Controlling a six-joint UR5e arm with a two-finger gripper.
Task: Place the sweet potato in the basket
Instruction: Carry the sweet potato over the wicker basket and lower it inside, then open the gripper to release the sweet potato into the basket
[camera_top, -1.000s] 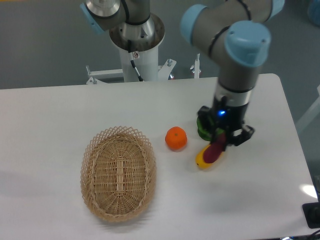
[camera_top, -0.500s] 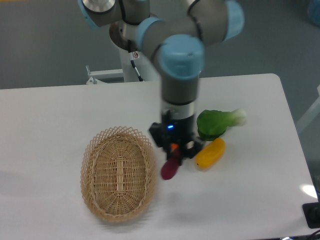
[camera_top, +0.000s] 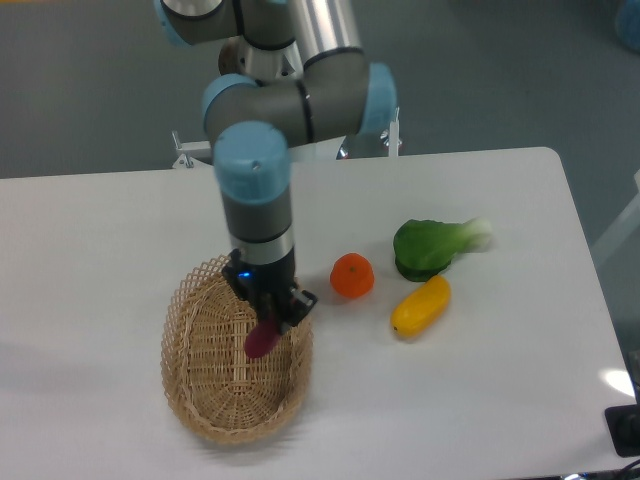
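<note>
My gripper (camera_top: 268, 318) is shut on the magenta-purple sweet potato (camera_top: 261, 341) and holds it hanging down over the basket (camera_top: 190, 388). The basket is an oval, light tan wicker one at the front left of the white table. The sweet potato's lower end hangs over the basket's right half; whether it touches the weave is not clear. The arm's wrist stands upright over the basket's back right rim and hides that part.
A round orange fruit (camera_top: 352, 276) lies just right of the basket. A yellow oblong vegetable (camera_top: 420, 306) and a green leafy vegetable (camera_top: 432, 247) lie further right. The robot's base column (camera_top: 275, 60) stands behind the table.
The arm has carried the sweet potato leftward from beside the yellow vegetable, past the orange fruit, to above the basket. The green vegetable and orange fruit are now uncovered.
</note>
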